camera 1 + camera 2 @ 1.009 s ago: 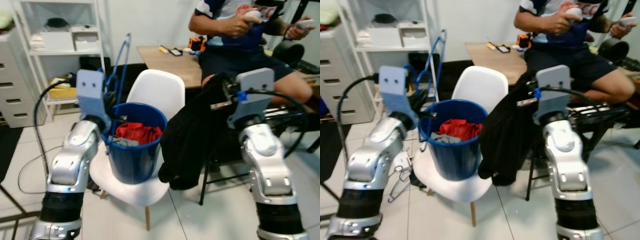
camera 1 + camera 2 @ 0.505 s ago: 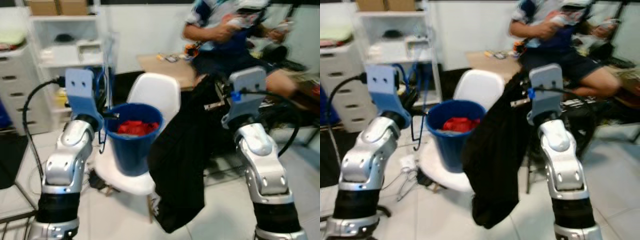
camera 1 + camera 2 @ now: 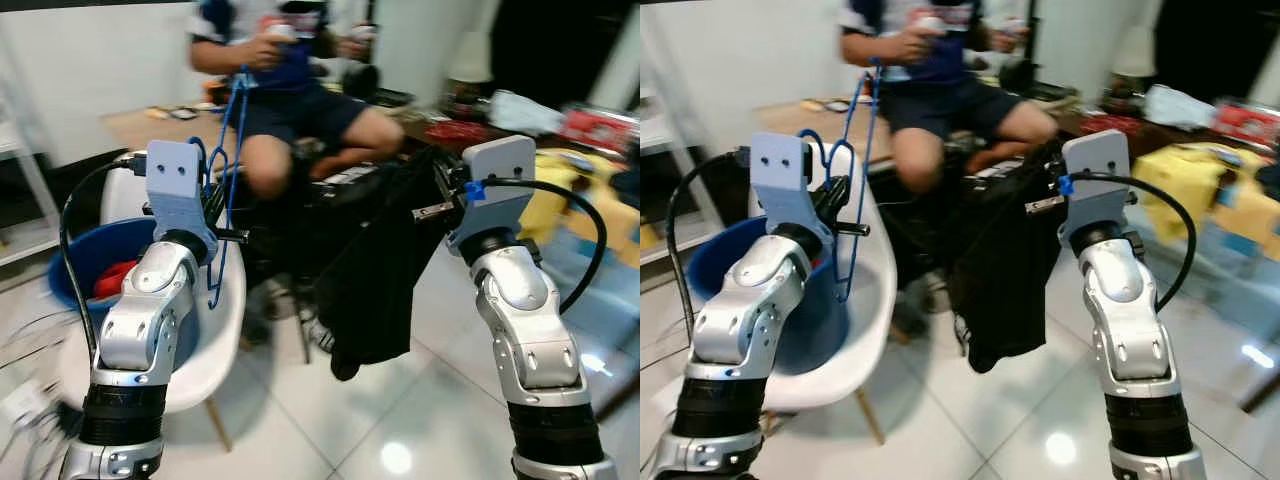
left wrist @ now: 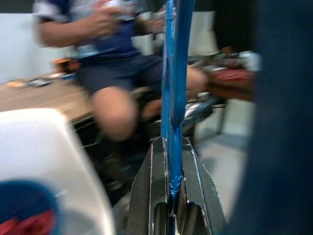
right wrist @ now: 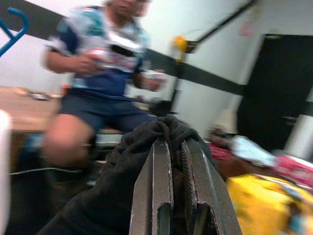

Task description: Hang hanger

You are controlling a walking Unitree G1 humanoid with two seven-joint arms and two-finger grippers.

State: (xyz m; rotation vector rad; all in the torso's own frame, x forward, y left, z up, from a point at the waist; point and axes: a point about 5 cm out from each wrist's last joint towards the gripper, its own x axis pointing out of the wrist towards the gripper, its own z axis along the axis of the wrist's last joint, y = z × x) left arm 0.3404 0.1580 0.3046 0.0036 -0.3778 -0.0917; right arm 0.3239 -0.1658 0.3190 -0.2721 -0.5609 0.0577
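Blue bucket (image 3: 75,262) on white chair (image 3: 225,300) at left; left gripper (image 4: 170,196) clamps blue hanger (image 3: 228,150) upright above it. Seated person (image 3: 285,90) behind; right gripper (image 5: 171,161) pinches black garment (image 3: 375,290), hanging free. View has swung right since earlier: chair now far left, shelving mostly gone.

A white tiled floor (image 3: 400,420) spreads across the lower frame. At lower left a white chair (image 3: 225,300) stands on it, carrying a blue bucket (image 3: 75,265).
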